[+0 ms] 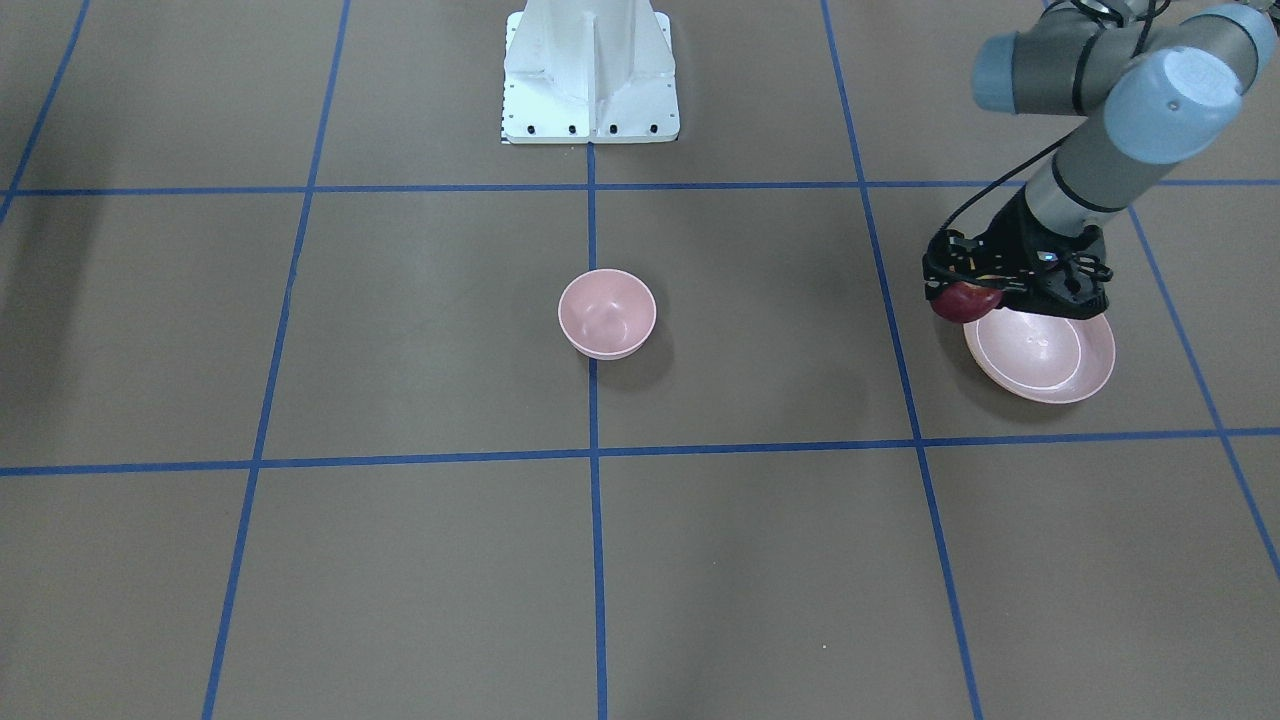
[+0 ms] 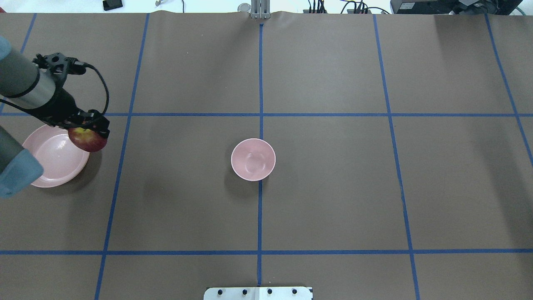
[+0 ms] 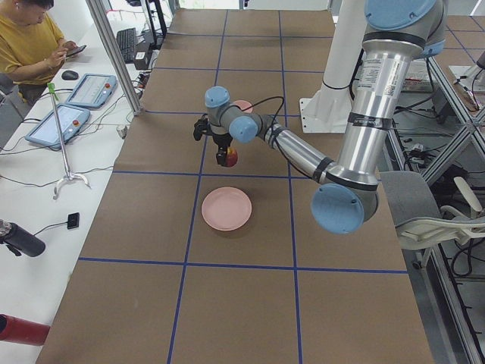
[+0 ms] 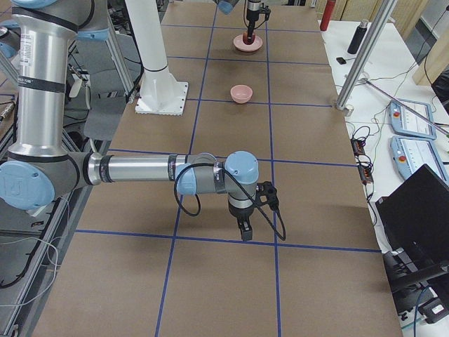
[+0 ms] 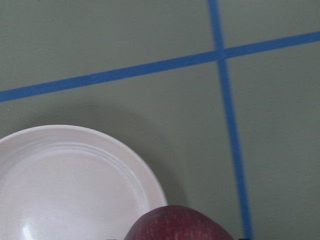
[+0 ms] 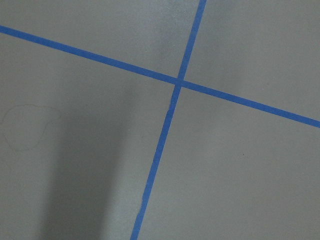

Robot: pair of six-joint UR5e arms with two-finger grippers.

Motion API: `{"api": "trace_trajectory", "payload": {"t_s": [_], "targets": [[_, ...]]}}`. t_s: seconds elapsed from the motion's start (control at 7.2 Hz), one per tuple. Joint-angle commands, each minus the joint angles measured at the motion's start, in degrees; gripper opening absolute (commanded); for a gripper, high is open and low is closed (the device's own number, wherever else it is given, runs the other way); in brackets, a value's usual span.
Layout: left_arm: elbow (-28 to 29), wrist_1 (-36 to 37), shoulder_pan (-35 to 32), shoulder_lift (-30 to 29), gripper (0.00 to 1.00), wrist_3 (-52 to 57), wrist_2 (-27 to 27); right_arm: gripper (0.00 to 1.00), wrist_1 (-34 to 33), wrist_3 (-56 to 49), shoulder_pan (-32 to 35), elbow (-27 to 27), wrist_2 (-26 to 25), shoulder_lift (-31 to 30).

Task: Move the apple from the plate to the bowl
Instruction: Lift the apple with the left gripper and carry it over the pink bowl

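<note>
My left gripper is shut on the dark-red apple and holds it in the air over the plate's rim, on the side toward the bowl. The apple also shows in the front view and at the bottom of the left wrist view. The wide pale-pink plate lies bare at the table's left, below the gripper. The small deep pink bowl stands empty at the table's centre, well to the right of the apple. My right gripper shows only in the exterior right view, low over the bare table; I cannot tell whether it is open.
The white robot base stands at the table's near edge, in front of the bowl. Blue tape lines divide the brown table into a grid. An operator sits at a side desk with tablets, off the table.
</note>
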Motion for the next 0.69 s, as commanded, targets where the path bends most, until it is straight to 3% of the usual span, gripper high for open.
{"api": "trace_trajectory", "payload": {"t_s": [0.0, 0.28, 0.42, 0.56], "targets": [[0.27, 8.94, 9.49, -14.06, 0.0, -14.95, 4.58, 1.0, 0.02, 0.0, 0.0, -0.07, 0.02, -0.24], [9.98, 9.4, 14.35, -28.2, 0.0, -27.01, 6.79, 1.0, -0.07, 0.0, 0.0, -0.07, 0.02, -0.24], [15.87, 8.61, 16.81, -33.23, 0.0, -29.5, 9.84, 1.0, 0.02, 0.0, 0.0, -0.15, 0.02, -0.24], [18.71, 5.91, 17.44, -34.5, 0.0, -30.04, 10.48, 1.0, -0.07, 0.0, 0.0, -0.24, 0.1, -0.24]]}}
